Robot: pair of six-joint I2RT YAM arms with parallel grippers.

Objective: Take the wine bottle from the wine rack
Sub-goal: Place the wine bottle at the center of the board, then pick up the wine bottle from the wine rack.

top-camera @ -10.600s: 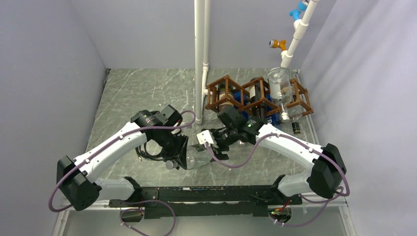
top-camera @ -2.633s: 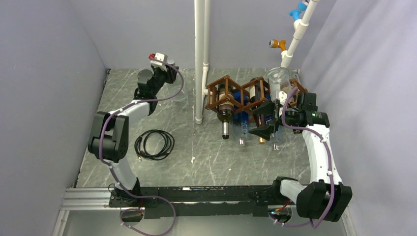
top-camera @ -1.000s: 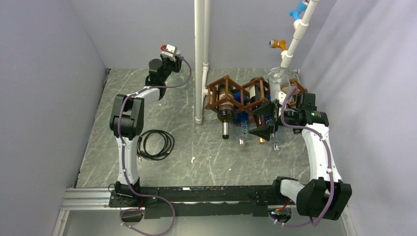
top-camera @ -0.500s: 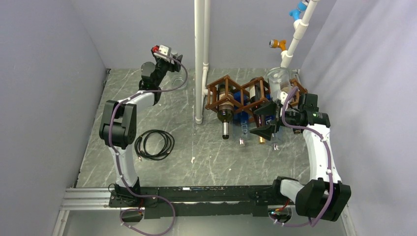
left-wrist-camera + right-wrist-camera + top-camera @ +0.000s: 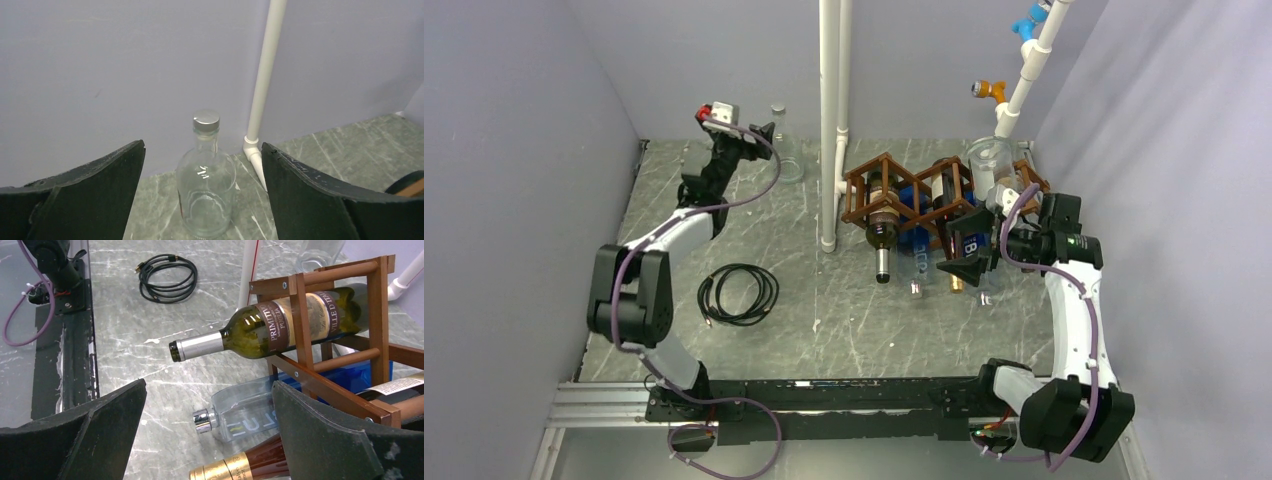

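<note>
A green wine bottle [image 5: 280,332] lies on its side in the rack [image 5: 383,315], with its neck poking out toward the arm bases. The right hand [image 5: 208,390], fingers wide apart, hovers near the rack. The bottle lies ahead of it, lengthwise across its front. The left hand [image 5: 202,150], also apart, is well away at the back wall.

wine rack [image 5: 304,340]: matt wood | wine bottle [image 5: 245,335]: glossy glass | table [image 5: 150,365]: smooth, marbled
</note>
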